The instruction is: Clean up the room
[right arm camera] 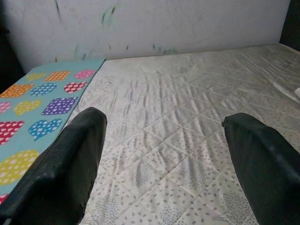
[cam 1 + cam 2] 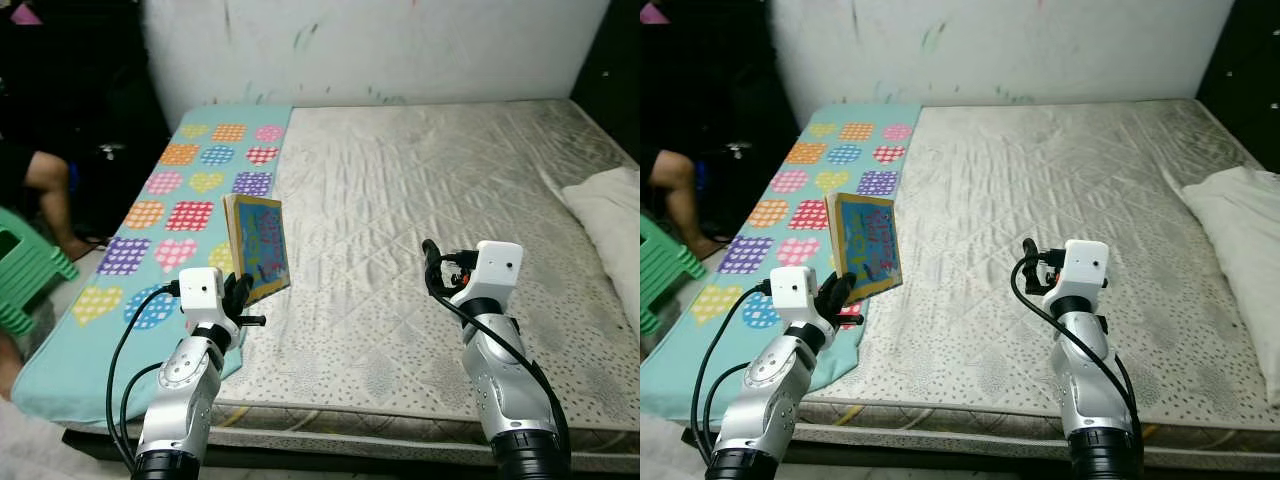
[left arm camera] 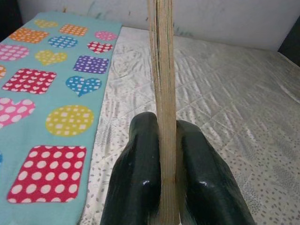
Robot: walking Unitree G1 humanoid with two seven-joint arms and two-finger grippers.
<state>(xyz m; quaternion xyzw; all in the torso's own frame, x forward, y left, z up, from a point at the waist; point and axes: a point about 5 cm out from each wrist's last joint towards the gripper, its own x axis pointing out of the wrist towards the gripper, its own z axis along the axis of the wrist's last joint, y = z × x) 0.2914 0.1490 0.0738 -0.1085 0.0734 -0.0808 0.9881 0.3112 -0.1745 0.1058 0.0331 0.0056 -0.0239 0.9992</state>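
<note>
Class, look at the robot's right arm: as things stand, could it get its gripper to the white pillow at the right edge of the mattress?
Probably yes. The right gripper is open, holds nothing, and only bare mattress lies between it and the pillow on its own side. The left gripper is busy, shut on the book.

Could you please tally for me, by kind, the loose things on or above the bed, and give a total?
Book, held upright in the left hand: 1
Patterned blanket: 1
White pillow: 1
Total: 3
</note>
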